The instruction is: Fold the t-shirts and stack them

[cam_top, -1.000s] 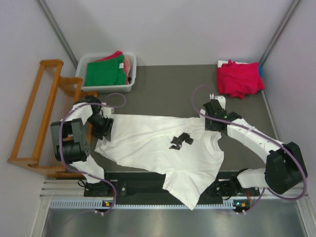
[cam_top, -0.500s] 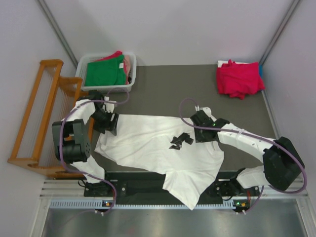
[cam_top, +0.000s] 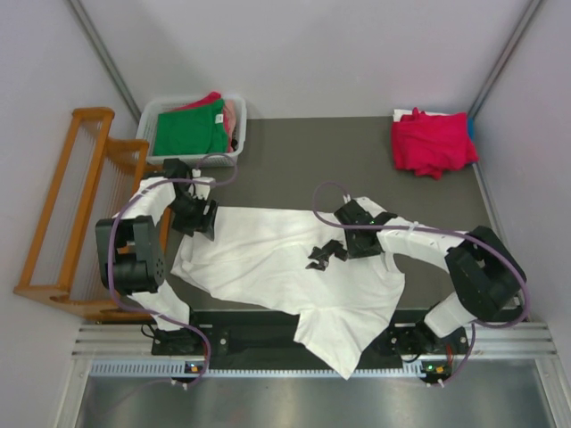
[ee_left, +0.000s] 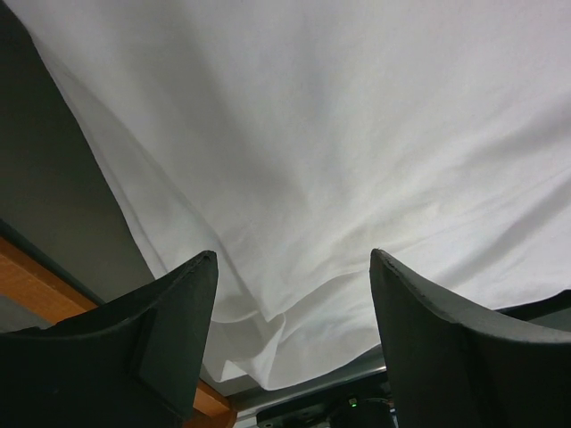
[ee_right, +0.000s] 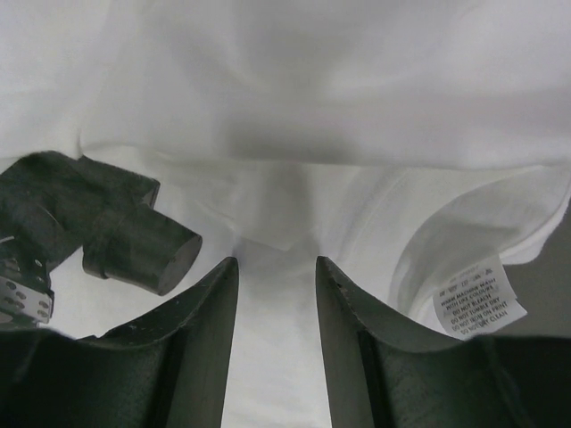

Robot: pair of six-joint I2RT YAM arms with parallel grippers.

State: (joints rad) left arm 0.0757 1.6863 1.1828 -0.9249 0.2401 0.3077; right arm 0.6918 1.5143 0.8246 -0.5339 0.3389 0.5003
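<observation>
Lying spread flat mid-surface is the white t-shirt (cam_top: 268,254), with one end drooping past the 6 o'clock edge. The left gripper (ee_left: 290,294) is over its 9 o'clock side, jaws spread wide and holding nothing. The right gripper (ee_right: 277,285) is near the collar, jaws apart but narrower, beside a small black gadget (cam_top: 326,254). The red t-shirts (cam_top: 433,143) are piled at 1 o'clock, and the green t-shirt (cam_top: 187,129) is in the basket (cam_top: 234,156) at 11.

White arms (cam_top: 428,236) with black joints trail purple cables (cam_top: 315,198).

White t-shirt (ee_right: 312,89) care label (ee_right: 477,301): print small but partly readable.
</observation>
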